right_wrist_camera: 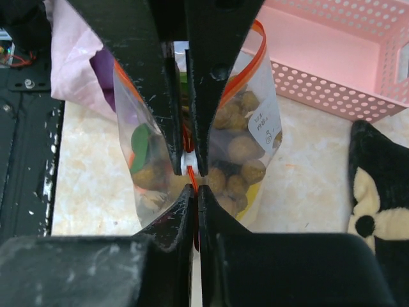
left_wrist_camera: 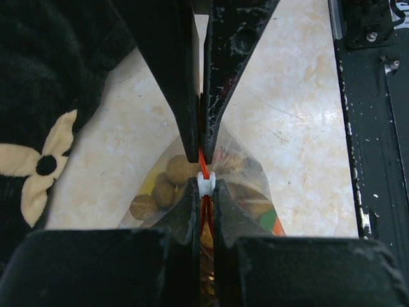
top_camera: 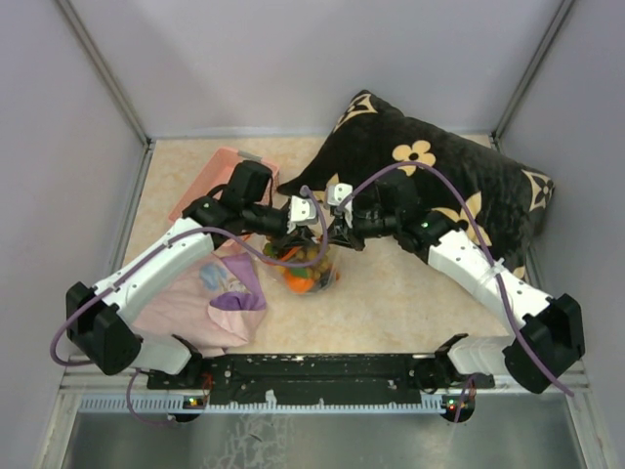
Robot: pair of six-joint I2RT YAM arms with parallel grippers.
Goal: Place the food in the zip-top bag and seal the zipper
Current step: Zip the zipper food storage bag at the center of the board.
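Observation:
The clear zip-top bag (top_camera: 309,270) hangs upright between both grippers over the table. The food is inside it: olive-brown grapes (left_wrist_camera: 160,189) (right_wrist_camera: 238,153), a green persimmon top (right_wrist_camera: 140,144) and orange fruit (top_camera: 300,280). My left gripper (left_wrist_camera: 204,187) is shut on the zipper's small white slider (left_wrist_camera: 206,184), seen also in the right wrist view (right_wrist_camera: 190,164). My right gripper (right_wrist_camera: 195,188) is shut on the orange-red zipper strip (right_wrist_camera: 192,174) right next to the slider. The two grippers (top_camera: 305,234) (top_camera: 340,234) almost touch tip to tip above the bag.
A pink basket (top_camera: 221,176) (right_wrist_camera: 332,57) stands behind the left arm. A pink-purple cloth (top_camera: 210,303) lies at the left front. A black flowered pillow (top_camera: 439,186) (left_wrist_camera: 38,96) fills the back right. The black base rail (left_wrist_camera: 374,128) runs along the near edge.

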